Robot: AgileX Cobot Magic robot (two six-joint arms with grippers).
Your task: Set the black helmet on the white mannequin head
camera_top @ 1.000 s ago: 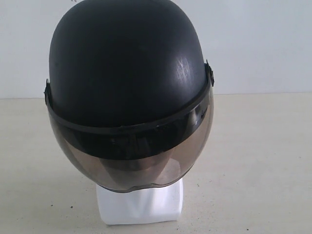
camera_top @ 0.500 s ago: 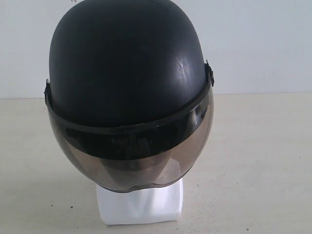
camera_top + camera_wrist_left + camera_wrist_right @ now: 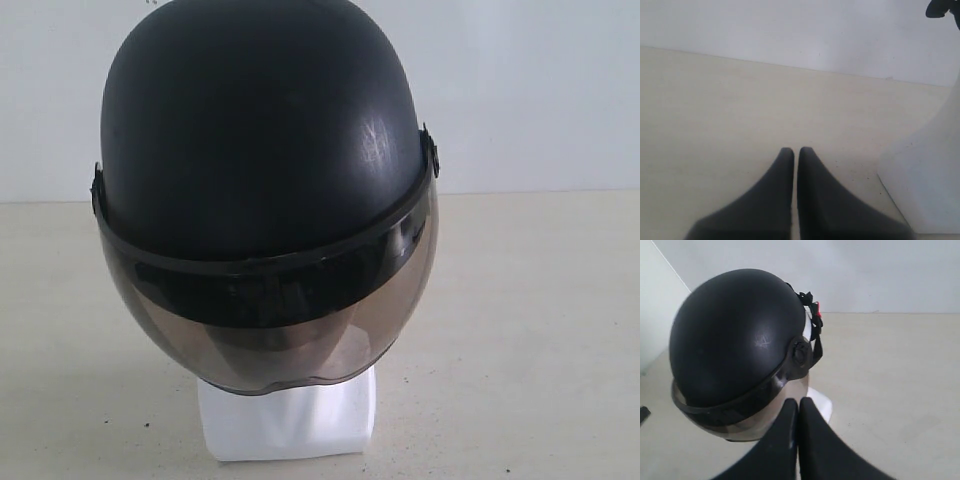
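The black helmet (image 3: 255,130) sits on the white mannequin head, whose block base (image 3: 285,420) shows below the smoky visor (image 3: 270,330). In the right wrist view the helmet (image 3: 735,335) fills much of the frame's left half, with a black chin strap and red clip (image 3: 816,315) behind it. My right gripper (image 3: 798,401) is shut, empty, and a little apart from the helmet's side. My left gripper (image 3: 795,150) is shut over bare table beside the white base (image 3: 927,185). Neither gripper shows in the exterior view.
A cream tabletop (image 3: 540,330) runs back to a pale wall (image 3: 540,90). In the right wrist view a small dark object (image 3: 643,415) lies at the frame's edge.
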